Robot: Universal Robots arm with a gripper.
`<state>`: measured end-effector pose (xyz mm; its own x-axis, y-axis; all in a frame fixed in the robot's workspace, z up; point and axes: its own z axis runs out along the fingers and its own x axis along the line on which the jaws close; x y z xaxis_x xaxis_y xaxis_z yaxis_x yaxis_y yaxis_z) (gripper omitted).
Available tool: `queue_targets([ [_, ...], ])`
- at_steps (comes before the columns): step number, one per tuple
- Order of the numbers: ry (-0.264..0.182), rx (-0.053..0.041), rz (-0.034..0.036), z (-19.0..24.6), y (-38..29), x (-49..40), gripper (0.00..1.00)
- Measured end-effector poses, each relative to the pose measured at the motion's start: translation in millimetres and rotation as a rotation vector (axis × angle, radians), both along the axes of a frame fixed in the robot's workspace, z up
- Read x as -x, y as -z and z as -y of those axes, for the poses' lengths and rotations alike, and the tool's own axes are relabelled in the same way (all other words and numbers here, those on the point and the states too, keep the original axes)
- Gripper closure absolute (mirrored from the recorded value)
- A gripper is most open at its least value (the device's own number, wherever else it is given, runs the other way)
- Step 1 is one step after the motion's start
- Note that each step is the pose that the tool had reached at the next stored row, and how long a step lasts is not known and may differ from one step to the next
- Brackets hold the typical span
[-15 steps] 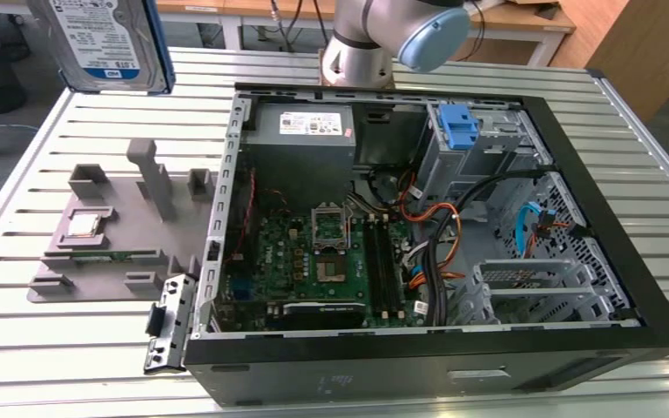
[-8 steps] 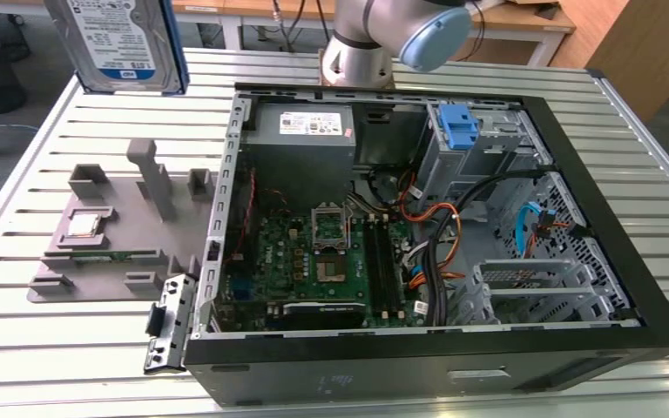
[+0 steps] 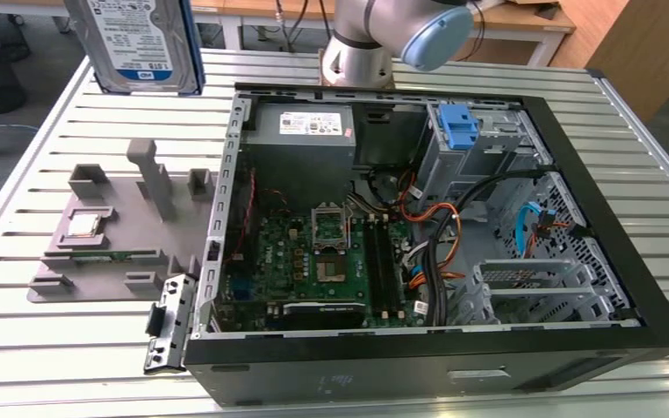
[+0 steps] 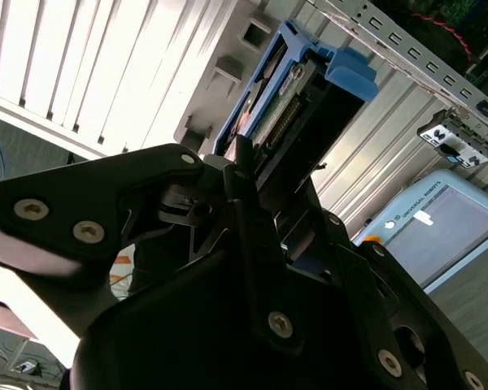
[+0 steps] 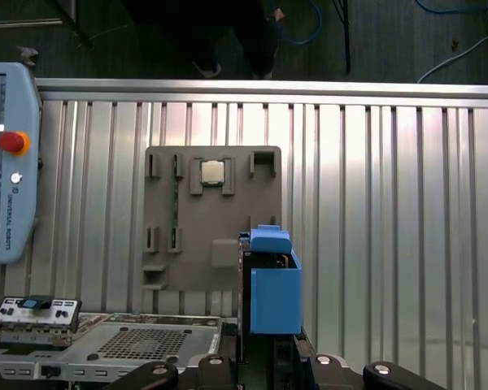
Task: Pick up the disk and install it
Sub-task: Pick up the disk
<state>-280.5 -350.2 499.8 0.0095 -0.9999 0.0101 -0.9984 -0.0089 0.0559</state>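
The disk (image 3: 137,43) hangs upright in the air above the far left part of the table, its blue-and-white label facing the exterior camera and its blue carrier frame along the edges. In the second wrist view my gripper (image 4: 259,172) is shut on the disk (image 4: 286,97), and the black fingers (image 4: 242,158) clamp its near end. In the first wrist view the disk (image 5: 270,280) shows edge-on over the grey holder plate (image 5: 187,260), rising out of my gripper (image 5: 268,357).
The open computer case (image 3: 613,261) lies on the slatted table (image 3: 56,366), with a grey power-supply box (image 3: 302,131) and a blue bracket (image 3: 459,131) at its far end. The grey holder plate (image 3: 102,235) carries a chip. A teach pendant (image 5: 4,162) lies at the table's side.
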Motion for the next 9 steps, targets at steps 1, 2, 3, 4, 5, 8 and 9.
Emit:
queue_targets([
  [1,0.000,0.0000,0.0000,0.0,0.0,-1.5,0.65],
  [2,0.000,0.0000,0.0000,0.0,0.0,-2.8,0.65],
  [3,0.000,0.0000,0.0000,0.0,0.0,-3.8,0.65],
  [4,0.000,-0.0001,0.0001,0.0,0.1,-4.5,0.65],
  [5,0.000,0.0000,0.0000,0.0,0.0,-5.1,0.65],
  [8,0.000,0.0000,0.0000,0.0,0.1,-8.1,0.65],
  [9,0.000,0.0000,0.0000,0.0,0.0,-8.6,0.65],
])
